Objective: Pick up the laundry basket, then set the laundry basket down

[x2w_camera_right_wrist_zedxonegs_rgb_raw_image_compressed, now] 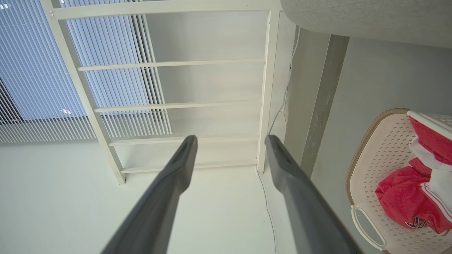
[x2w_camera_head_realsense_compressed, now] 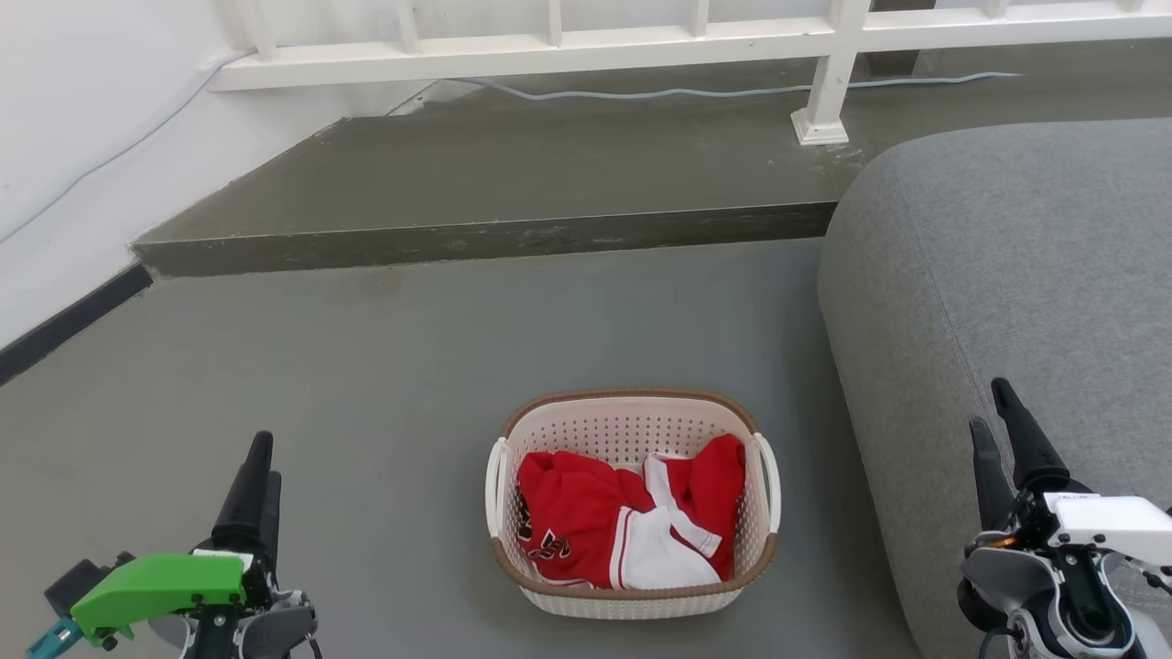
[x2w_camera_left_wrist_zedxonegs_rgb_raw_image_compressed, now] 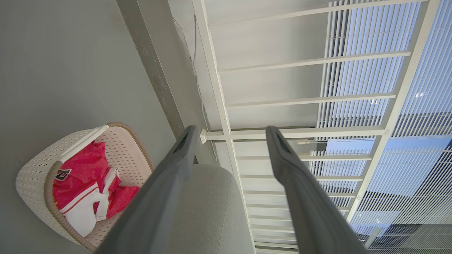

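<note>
The laundry basket sits on the floor between your arms, beside the grey sofa. Your left gripper and right gripper flank it, well apart from it. Both jaws are wide and empty, likely poised to take one side handle each.

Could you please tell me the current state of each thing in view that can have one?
Laundry basket: upright on the floor, ungripped, both handles free.
Clothes: red and white, crumpled inside the basket.
Left gripper: open, empty, off to the basket's left, not touching it.
Right gripper: open, empty, off to the basket's right, not touching it.
</note>
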Robot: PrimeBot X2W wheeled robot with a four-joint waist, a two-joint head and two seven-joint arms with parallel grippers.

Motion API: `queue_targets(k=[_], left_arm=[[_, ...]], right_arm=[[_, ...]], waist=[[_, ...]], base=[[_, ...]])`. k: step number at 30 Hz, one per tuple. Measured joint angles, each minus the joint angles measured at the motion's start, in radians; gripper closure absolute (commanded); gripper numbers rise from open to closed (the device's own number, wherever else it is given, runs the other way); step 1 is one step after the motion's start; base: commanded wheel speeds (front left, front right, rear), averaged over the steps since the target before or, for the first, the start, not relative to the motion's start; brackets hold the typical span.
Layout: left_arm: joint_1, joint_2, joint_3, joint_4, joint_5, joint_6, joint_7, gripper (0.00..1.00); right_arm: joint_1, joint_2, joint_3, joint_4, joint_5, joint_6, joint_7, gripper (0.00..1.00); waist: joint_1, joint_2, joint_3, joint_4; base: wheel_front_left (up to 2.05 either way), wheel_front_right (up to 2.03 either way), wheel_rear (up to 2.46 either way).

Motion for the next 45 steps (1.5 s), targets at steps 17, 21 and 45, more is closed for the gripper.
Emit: queue_targets(k=[17, 21, 45], left_arm=[[-0.006, 0.018, -0.060, -0.015, 0.138, 0.000, -0.053, 0.00], [-0.012, 0.022, -0.059, -0.022, 0.198, 0.000, -0.066, 0.00], [-0.035, 0.030, -0.104, -0.063, 0.620, 0.003, -0.139, 0.00]], right_arm=[[-0.006, -0.056, 0.084, -0.070, -0.134, 0.000, -0.066, 0.00], [-0.007, -0.075, 0.114, -0.079, -0.176, 0.000, -0.087, 0.00], [-0.029, -0.155, 0.234, -0.067, -0.505, 0.001, -0.170, 0.00]], waist=[[0.0000, 0.0000, 0.007, 0.000], [0.0000, 0.0000, 0.009, 0.001], [0.0000, 0.0000, 0.017, 0.006]], base=[[0.00, 0.00, 0.00], [0.00, 0.00, 0.00], [0.00, 0.00, 0.00]])
